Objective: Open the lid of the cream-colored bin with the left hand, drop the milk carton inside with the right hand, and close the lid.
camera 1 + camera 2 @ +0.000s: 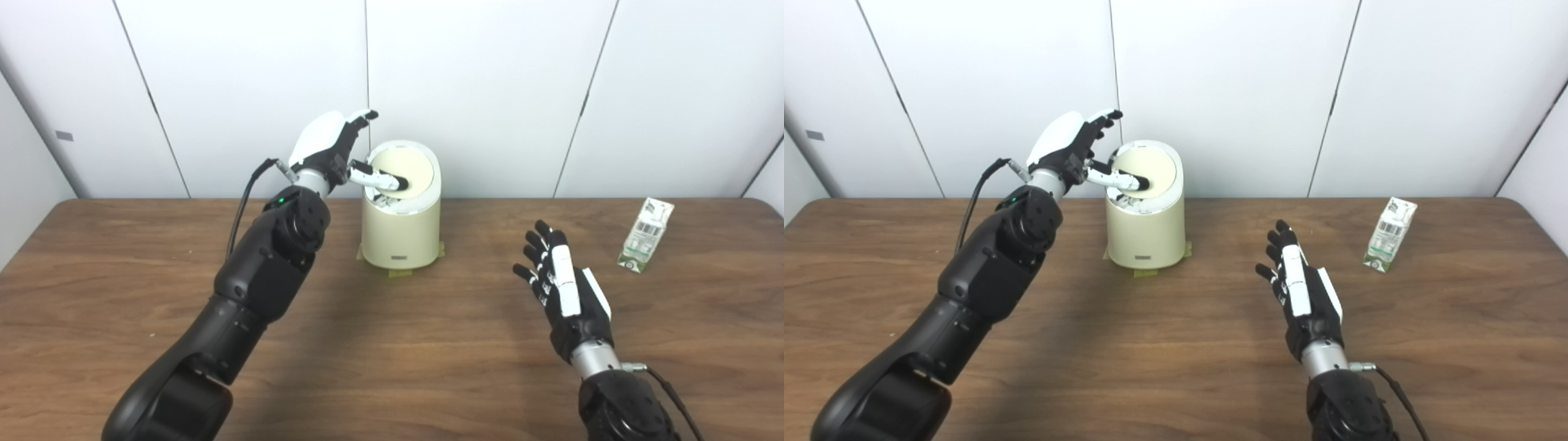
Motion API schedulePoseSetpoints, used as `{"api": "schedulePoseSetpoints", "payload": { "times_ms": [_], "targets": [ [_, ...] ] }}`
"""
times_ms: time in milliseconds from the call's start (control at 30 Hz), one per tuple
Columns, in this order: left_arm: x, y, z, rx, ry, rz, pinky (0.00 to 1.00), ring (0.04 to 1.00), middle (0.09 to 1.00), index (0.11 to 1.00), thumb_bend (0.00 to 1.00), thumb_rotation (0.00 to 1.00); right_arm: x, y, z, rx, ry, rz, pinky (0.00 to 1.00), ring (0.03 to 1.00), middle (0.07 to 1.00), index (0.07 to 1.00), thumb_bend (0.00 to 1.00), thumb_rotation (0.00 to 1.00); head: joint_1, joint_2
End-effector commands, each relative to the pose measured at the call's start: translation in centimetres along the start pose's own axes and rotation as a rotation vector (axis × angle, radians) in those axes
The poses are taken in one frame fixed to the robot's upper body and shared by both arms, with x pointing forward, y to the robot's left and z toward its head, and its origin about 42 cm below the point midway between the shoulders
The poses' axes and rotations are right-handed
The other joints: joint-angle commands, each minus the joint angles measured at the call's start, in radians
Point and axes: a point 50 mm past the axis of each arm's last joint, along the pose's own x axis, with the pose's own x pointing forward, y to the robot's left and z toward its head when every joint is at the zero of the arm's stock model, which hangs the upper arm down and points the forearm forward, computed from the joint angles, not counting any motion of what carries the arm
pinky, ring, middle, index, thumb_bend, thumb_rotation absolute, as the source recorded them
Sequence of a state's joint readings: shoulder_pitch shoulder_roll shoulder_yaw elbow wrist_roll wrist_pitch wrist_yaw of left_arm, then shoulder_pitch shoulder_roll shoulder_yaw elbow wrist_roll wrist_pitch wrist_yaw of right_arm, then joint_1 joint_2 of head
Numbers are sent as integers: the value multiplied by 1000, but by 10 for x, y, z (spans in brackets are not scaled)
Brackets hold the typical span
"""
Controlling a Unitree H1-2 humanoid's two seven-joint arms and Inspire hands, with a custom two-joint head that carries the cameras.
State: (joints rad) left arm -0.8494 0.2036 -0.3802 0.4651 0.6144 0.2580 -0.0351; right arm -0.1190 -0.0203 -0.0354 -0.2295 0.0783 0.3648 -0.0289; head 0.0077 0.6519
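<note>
The right hand (566, 288) waits spread and empty at lower right, the left hand (334, 147) pressing the bin (401, 226) lid (404, 171); the carton (646, 236), upright at far right, looks light and crushable, best gripped across its flat sides.

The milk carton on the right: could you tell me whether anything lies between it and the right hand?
Nothing visible does. The milk carton stands alone near the table's right edge, and only bare wood lies between it and the open right hand. The cream-colored bin sits near the middle of the table, toward the back.
</note>
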Motion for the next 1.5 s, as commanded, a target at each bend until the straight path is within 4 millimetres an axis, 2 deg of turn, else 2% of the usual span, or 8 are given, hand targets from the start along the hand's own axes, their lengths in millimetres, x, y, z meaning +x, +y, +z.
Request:
{"api": "schedulePoseSetpoints", "payload": {
  "times_ms": [0, 367, 533, 667, 900, 1067, 1167, 1467],
  "targets": [
    [9, 20, 13, 92, -56, 50, 762, 876, 920, 923, 919, 42, 7, 6, 23, 3, -108, 23, 870, 964, 964, 983, 642, 1000, -1, 1],
    [6, 24, 18, 421, -86, 22, 789, 872, 920, 929, 1000, 0, 5, 15, 26, 24, -122, 21, 843, 952, 957, 977, 649, 1000, -6, 6],
    [5, 42, 23, 68, -35, 41, 762, 862, 905, 909, 938, 63, 5, 13, 24, 24, -118, 17, 845, 954, 956, 976, 653, 1000, -6, 7],
    [-4, 64, 29, -298, -34, 51, 669, 817, 882, 904, 746, 221, 4, 11, 24, 20, -111, 11, 849, 953, 956, 973, 645, 1000, -7, 7],
    [-33, 81, 23, -475, -97, 49, 798, 864, 879, 902, 479, 424, 7, 6, 23, 14, -108, 9, 853, 952, 955, 970, 643, 1000, -10, 7],
    [-64, 74, 7, -605, -113, 51, 758, 830, 856, 881, 376, 622, 8, 4, 26, -6, -115, 10, 826, 930, 942, 946, 600, 994, -19, 7],
    [-83, 68, -4, -606, -111, 40, 744, 815, 856, 881, 336, 558, 8, 3, 31, -24, -117, 24, 799, 919, 942, 928, 599, 892, -26, 5],
    [-138, 43, -31, -690, -57, 46, 825, 862, 896, 918, 391, 740, 5, -5, 35, -47, -158, -6, 765, 876, 921, 911, 509, 533, -55, 3]
  ]
}}
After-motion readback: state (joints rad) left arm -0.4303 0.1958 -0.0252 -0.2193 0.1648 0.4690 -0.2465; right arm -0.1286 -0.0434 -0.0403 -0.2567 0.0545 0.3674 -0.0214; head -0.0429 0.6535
